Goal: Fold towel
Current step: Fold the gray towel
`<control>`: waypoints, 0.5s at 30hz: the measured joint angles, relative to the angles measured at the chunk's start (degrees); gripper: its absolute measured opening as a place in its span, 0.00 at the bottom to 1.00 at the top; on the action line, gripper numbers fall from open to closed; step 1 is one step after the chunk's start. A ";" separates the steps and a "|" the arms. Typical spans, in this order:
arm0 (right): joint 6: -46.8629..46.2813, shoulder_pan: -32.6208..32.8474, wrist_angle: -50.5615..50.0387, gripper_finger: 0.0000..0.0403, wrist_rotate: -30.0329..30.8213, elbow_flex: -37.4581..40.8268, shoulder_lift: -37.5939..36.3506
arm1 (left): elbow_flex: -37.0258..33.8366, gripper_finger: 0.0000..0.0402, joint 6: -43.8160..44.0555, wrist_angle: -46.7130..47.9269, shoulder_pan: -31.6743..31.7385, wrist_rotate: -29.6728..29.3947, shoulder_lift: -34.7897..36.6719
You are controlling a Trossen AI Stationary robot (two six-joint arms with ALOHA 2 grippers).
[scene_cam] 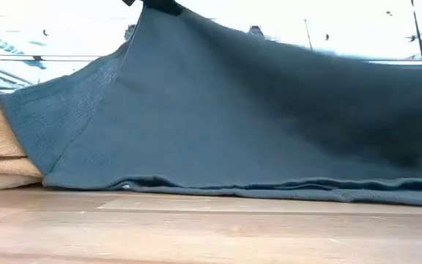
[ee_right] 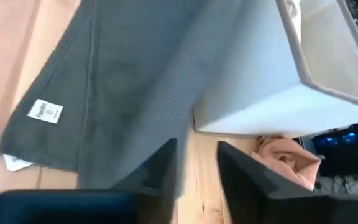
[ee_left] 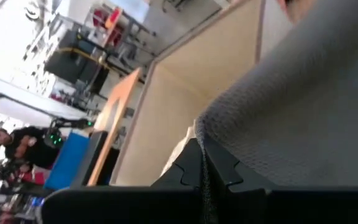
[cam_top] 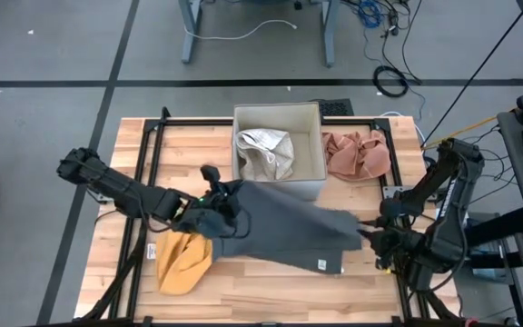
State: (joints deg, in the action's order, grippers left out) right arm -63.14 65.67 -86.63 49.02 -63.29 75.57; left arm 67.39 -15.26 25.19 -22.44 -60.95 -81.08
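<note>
The grey towel (cam_top: 289, 227) is lying across the middle of the high view, its left corner lifted by the left gripper (cam_top: 218, 211), whose fingers are clamping it. At the towel's right edge, the right gripper (cam_top: 370, 238) is hovering with fingers parted, gripping nothing.

Grey towel (cam_top: 284, 227): matt waffle-weave cloth. Table (cam_top: 271, 291): pale planked wood, smooth. Bin (cam_top: 278, 118): matt fabric walls.
</note>
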 joint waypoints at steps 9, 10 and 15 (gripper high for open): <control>0.13 0.02 5.29 0.49 0.05 0.70 0.00 | -0.02 0.00 1.88 3.39 3.55 0.14 -0.43; 2.61 0.02 8.22 0.49 0.04 0.69 -0.02 | -0.02 0.00 1.88 3.41 3.73 0.38 -0.42; 16.64 -0.02 26.59 0.44 -1.46 3.15 -0.02 | -0.02 0.06 1.68 3.51 4.18 0.57 -0.44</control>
State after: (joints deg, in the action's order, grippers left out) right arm -46.50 65.65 -60.04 47.56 -60.14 75.55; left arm 67.37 -13.58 28.70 -18.26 -60.38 -81.52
